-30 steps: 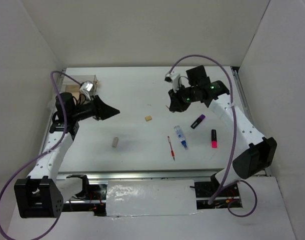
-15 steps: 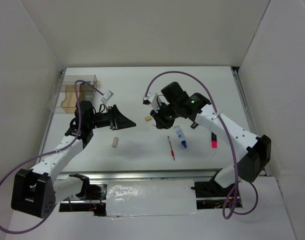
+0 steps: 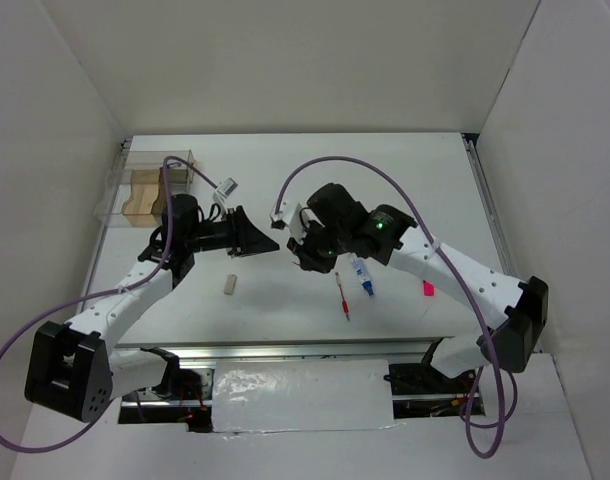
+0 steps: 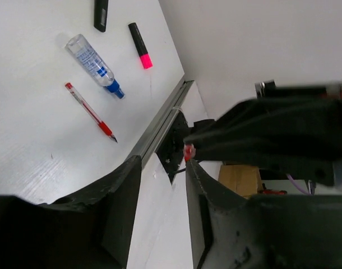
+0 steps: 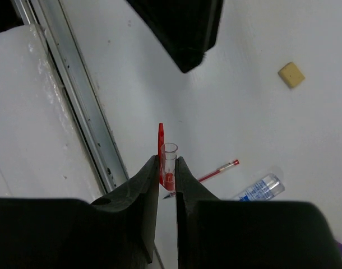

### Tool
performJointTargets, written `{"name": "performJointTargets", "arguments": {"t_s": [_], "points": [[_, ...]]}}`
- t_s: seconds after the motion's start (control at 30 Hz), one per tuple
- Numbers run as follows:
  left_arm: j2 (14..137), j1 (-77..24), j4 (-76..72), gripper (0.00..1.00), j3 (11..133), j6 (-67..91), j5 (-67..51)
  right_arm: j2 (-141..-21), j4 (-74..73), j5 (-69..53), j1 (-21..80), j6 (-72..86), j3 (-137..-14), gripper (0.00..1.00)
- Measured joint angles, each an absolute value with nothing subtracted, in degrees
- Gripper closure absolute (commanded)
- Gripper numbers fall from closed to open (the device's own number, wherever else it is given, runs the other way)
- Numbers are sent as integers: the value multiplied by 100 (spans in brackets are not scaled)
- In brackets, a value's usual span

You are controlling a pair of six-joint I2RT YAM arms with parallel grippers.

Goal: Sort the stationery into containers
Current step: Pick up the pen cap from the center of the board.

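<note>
R pincer (image 5: 167, 165) clenched on small red-clear cap (image 5: 170, 150), above bench (image 3: 285, 170) nr red pen (image 3: 342, 295); L pincer (image 4: 162, 165) released, empty, v. close; you risk arm clash closing in, or cap slipping thin grip; container (image 3: 150, 190) far, rear-left corner.

I find the two end effectors nose to nose over mid-surface. The left end effector (image 3: 257, 243), jaws apart, and the right end effector (image 3: 307, 257), pinched on a small clear-and-red cap (image 5: 169, 159), leave only a narrow gap between them. The right arm's purple cable (image 3: 335, 160) loops over the centre. The red pen (image 3: 342, 296), blue-capped tube (image 3: 362, 275) and pink marker (image 3: 427, 289) crowd the near right. A tan eraser block (image 3: 230, 285) lies alone near left. The far right of the surface (image 3: 405, 180) is open. The container (image 3: 150, 188) blocks the far left corner, beside the wall (image 3: 55, 200).
</note>
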State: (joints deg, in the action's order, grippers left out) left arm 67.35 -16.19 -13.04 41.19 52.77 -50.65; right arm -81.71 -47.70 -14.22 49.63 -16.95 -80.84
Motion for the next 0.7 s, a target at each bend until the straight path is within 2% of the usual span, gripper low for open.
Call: {"name": "performJointTargets", "arguments": {"t_s": [0.1, 0.5, 0.7], "points": [[6847, -1667, -1153, 47, 4147, 5454, -5065, -8029, -4672, -1048, 5295, -1697, -7913, 100], [7032, -1900, -1125, 50, 3929, 6208, -5094, -8025, -4176, 403, 5760, -1929, -7736, 100], [7039, -1850, -1483, 46, 3487, 6838, -5194, -8025, -3966, 939, 6134, -2202, -7461, 100]]}}
